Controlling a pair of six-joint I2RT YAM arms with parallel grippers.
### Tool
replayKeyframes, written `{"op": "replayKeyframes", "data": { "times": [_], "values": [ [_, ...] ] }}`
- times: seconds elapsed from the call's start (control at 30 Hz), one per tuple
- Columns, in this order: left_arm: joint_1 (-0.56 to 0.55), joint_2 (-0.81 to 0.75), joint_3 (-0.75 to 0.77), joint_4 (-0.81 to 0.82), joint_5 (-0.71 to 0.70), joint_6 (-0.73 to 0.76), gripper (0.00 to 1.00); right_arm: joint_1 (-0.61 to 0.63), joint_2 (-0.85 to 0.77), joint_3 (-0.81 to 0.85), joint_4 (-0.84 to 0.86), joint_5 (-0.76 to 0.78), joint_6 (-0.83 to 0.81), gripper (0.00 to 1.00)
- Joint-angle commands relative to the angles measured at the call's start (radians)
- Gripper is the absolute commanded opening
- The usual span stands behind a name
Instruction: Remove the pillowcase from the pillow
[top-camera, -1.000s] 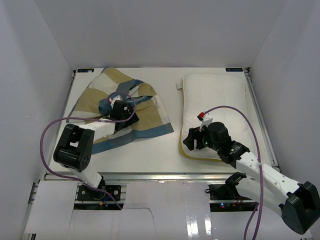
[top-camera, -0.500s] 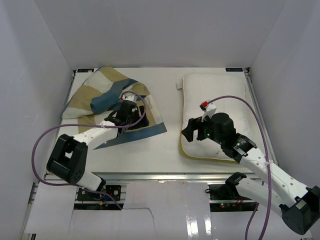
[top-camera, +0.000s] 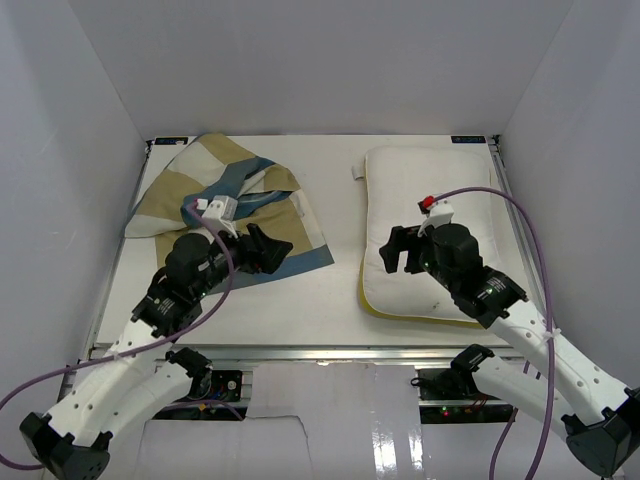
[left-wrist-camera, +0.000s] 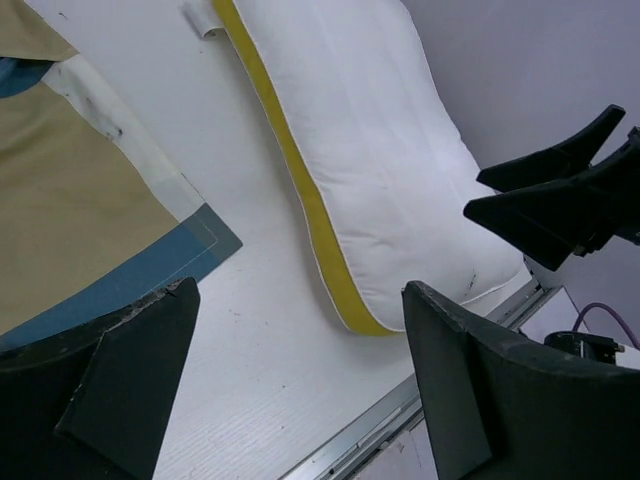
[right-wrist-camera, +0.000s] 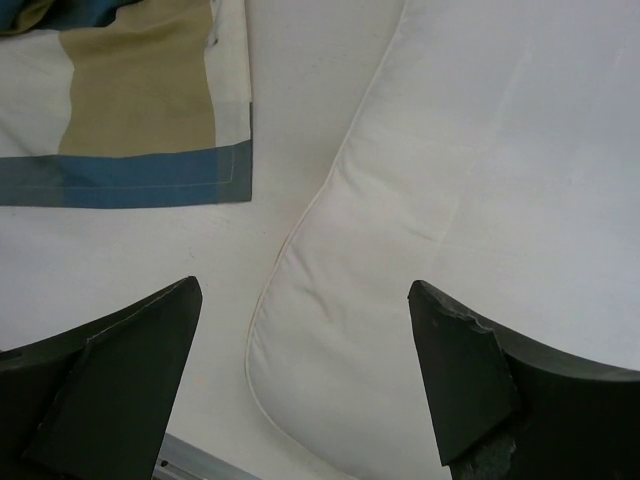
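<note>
While both arms hung above the table (top-camera: 320, 295), the pillowcase (top-camera: 225, 195) lay loose and rumpled at the far left, completely off the pillow (top-camera: 440, 200). The pillow lay flat on the right side, its long axis running near to far. The two were well apart, with bare tabletop between them.

Pillow: white top, yellow edge along its left and near sides, small white tag (top-camera: 355, 173) at the far-left corner.

Pillowcase: blue, tan and cream blocks, with a blue-hemmed corner pointing toward the pillow.

Left gripper (top-camera: 268, 250): raised over the near-right part of the pillowcase, jaws spread wide, nothing between them. Its wrist view showed table, the hemmed corner and the pillow's yellow edge through the gap.

Right gripper (top-camera: 400, 250): raised over the pillow's left edge — jaws likewise spread wide, nothing held. Its wrist view looked down on the pillow's near-left corner and a strip of table, with the pillowcase hem at upper left.
</note>
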Motion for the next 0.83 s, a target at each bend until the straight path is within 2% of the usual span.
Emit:
{"op": "replayKeyframes", "data": {
  "times": [0.0,0.1,0.3,0.8],
  "values": [
    [-0.007,-0.088,-0.064,-0.031,-0.051,0.015,0.95,0.001,-0.054,-0.035,0.06,0.031,-0.003,0.9],
    [-0.007,-0.066,-0.052,-0.081,-0.176,0.001,0.95,0.001,-0.076,-0.045,0.077,0.002,-0.015,0.9],
    [-0.007,-0.007,-0.058,-0.022,0.004,0.014,0.93,0.001,-0.108,-0.057,0.094,-0.006,-0.032,0.9],
    [-0.009,-0.053,-0.104,0.001,0.036,0.003,0.93,-0.001,-0.085,-0.066,0.118,-0.009,-0.028,0.9]
  ]
}}
